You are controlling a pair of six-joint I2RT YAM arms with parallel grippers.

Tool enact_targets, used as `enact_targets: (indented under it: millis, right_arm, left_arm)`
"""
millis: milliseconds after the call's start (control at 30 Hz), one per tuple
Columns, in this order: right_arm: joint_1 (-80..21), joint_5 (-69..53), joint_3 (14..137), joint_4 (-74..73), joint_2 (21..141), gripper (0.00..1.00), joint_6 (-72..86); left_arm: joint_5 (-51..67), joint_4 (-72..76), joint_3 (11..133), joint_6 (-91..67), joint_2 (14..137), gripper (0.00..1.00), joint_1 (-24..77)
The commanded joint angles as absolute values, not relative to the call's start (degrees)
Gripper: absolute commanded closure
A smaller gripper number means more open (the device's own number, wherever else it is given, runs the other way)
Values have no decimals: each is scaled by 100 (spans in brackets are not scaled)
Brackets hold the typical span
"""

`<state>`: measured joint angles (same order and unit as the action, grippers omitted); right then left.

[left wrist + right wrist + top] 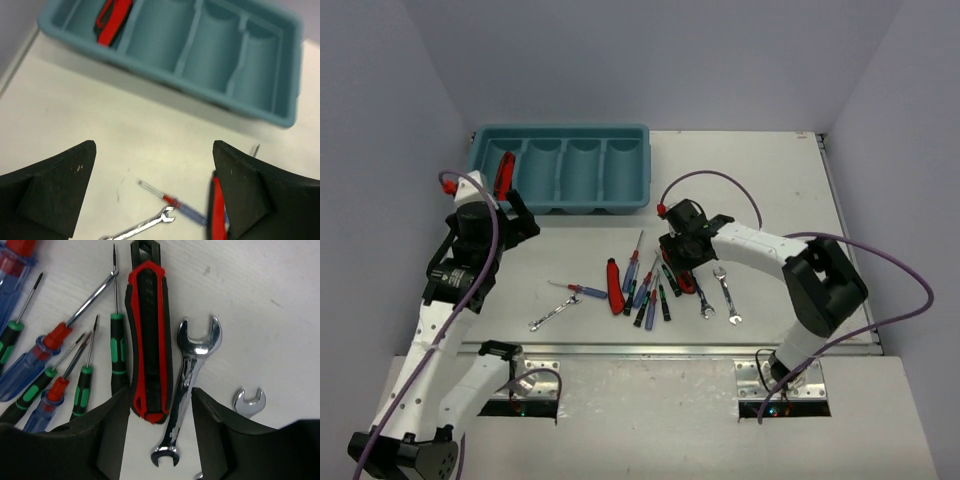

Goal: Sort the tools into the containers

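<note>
With the left gripper (155, 192) spread wide near the teal tray (560, 200), right gripper (157, 440) half-closed astride a silver wrench (192, 375), gripping nothing.

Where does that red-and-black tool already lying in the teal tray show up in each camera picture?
Top external: red-and-black tool in the teal tray, leftmost compartment, upper left.
Left wrist: the tool at top left; tray along the top.
Right wrist: neither shows.
Shared landmark: the tray.

The three right compartments of the tray (640, 165) stand free; a red tool (504, 173) fills the leftmost. Screwdrivers (642, 290) crowd mid-table, touching. Bare table (780, 170) lies beyond the wrenches (718, 293).
</note>
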<state>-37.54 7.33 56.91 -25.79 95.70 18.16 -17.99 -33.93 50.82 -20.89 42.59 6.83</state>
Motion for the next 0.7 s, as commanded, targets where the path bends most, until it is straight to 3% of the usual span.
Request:
enact_targets:
  millis: [0,167,233,333,533,667]
  right_arm:
    - [-3727,844,6249,-2527,10159,45,1528]
    - [-3726,791,6372,-2521,10658,40,1556]
    - [-3709,765,6372,-2470,10870,44,1582]
    - [-3718,594,6263,-2404,10921,60,1645]
    - [-3718,718,6100,-2442,10768,75,1766]
    - [-3718,1019,6108,-2665,10363,79,1835]
  left_arm:
    - [-1416,-3172,4665,-1978,3581,0,757]
    - [-1429,-3146,4614,-1995,3342,0,765]
    - [-1293,-3120,4614,-1978,3444,0,765]
    - [-1212,-3120,4637,-1954,3636,0,756]
    - [-1099,-3103,4640,-1934,3736,0,756]
    - [-959,-3094,4662,-1925,3700,0,756]
